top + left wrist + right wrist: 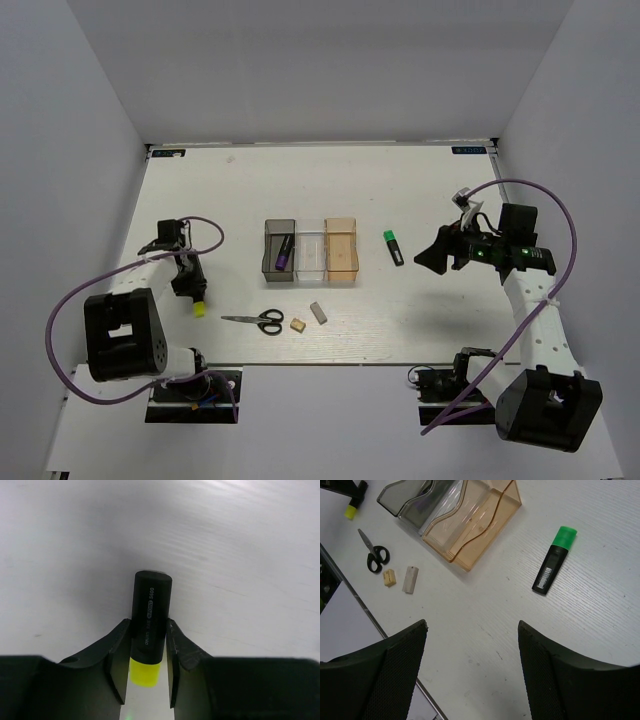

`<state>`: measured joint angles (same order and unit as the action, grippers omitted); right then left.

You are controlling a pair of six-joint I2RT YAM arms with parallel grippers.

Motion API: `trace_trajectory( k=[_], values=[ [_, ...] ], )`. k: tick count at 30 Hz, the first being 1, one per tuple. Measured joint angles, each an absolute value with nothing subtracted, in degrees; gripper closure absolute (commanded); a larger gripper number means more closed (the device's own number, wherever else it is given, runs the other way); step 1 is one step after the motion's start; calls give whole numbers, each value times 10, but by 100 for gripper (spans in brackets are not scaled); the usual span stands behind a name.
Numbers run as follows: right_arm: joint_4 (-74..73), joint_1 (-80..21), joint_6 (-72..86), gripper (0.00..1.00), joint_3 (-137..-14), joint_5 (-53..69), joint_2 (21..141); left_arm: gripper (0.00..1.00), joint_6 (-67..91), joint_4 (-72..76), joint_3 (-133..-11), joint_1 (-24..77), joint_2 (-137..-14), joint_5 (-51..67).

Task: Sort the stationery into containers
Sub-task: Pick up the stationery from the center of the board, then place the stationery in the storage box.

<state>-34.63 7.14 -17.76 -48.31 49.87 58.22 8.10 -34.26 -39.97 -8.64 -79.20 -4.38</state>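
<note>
Presently, at the near left of the worktop (400, 320), the left claw (148, 627) is closed about the yellow highlighter (150, 610), jaws against both sides of its black barrel. Judged light, rigid and smooth, so a mid-barrel hold suits. Farther out, the green highlighter (553, 562) lies right of the amber bin (343, 278). The right claw (472, 630) hangs wide open, empty.

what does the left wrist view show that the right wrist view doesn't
Only left wrist: the print on the yellow marker's black barrel, and the left claw touching both its sides. Only right wrist: three bins, scissors, tan block, eraser, green marker, open right claw. Both: the yellow marker, the left claw over it, the white table.
</note>
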Motion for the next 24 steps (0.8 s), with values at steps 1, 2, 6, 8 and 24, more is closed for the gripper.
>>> trace_trajectory(
  k=[1, 2, 6, 8, 24],
  values=[
    [-346, 72, -177, 24, -483, 499, 582, 100, 92, -342, -402, -79, -791, -22],
    [-346, 73, -176, 24, -483, 499, 582, 100, 101, -343, -404, -70, -788, -7],
    [-346, 76, -176, 28, -483, 501, 582, 100, 138, -352, -440, -24, -775, 39],
    [-346, 77, -176, 44, -483, 501, 582, 100, 159, -350, -475, 14, -769, 43],
    [-346, 83, -170, 81, -483, 500, 600, 100, 244, -277, -669, 236, -873, -1]
  ],
)
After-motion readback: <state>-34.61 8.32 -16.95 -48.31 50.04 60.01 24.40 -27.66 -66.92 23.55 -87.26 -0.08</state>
